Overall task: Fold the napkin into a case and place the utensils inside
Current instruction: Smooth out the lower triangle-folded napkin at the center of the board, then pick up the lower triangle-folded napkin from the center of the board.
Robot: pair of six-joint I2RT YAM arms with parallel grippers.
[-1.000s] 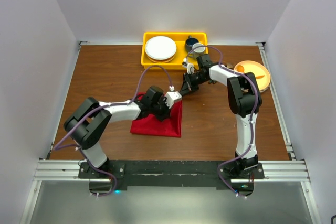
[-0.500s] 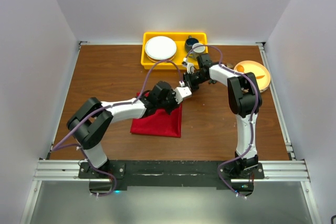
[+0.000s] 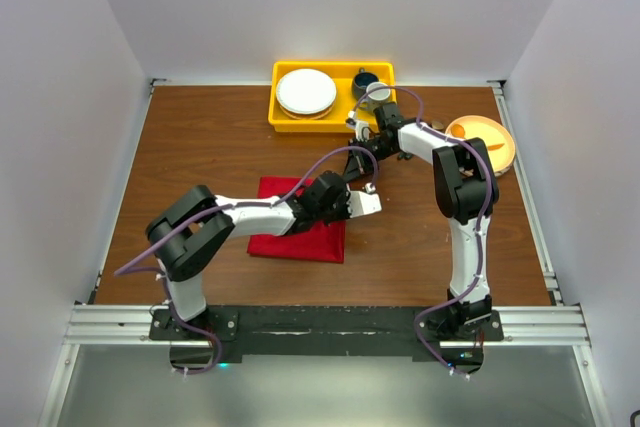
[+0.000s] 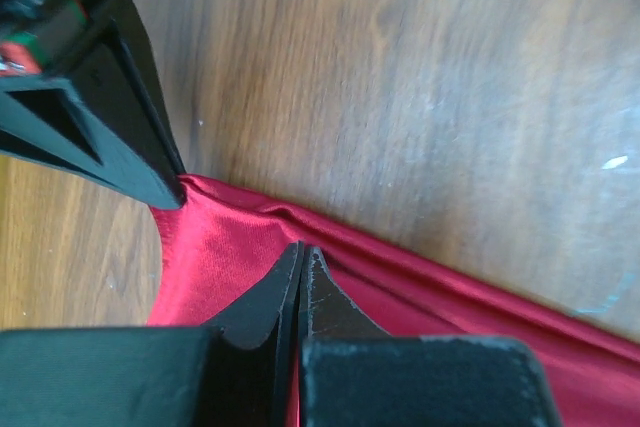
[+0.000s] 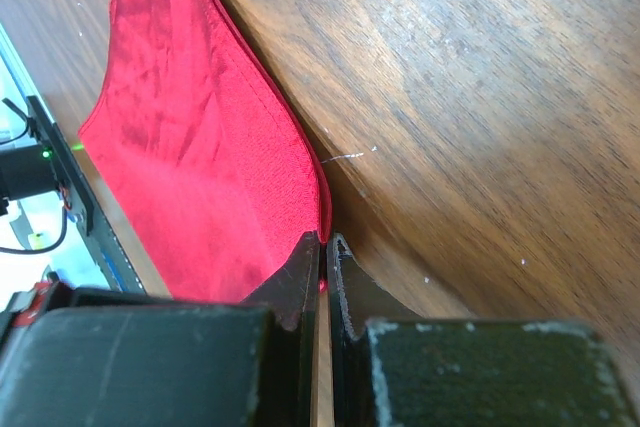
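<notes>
The red napkin lies partly folded on the brown table, left of centre. My left gripper reaches over its far right corner and is shut, empty, above the cloth. In the left wrist view its jaws meet with red fabric beneath them. My right gripper comes in from the right and is shut on the same edge. Its black finger shows touching the cloth's corner. In the right wrist view that gripper holds the napkin's hem. The utensils are too small to make out.
A yellow tray at the back holds a white plate and a dark cup. An orange plate sits at the right, behind the right arm. White walls enclose the table on three sides.
My left arm has swung right, carrying its gripper from over the napkin's middle to its right edge. The napkin's far edge now shows. The right gripper has not moved.
</notes>
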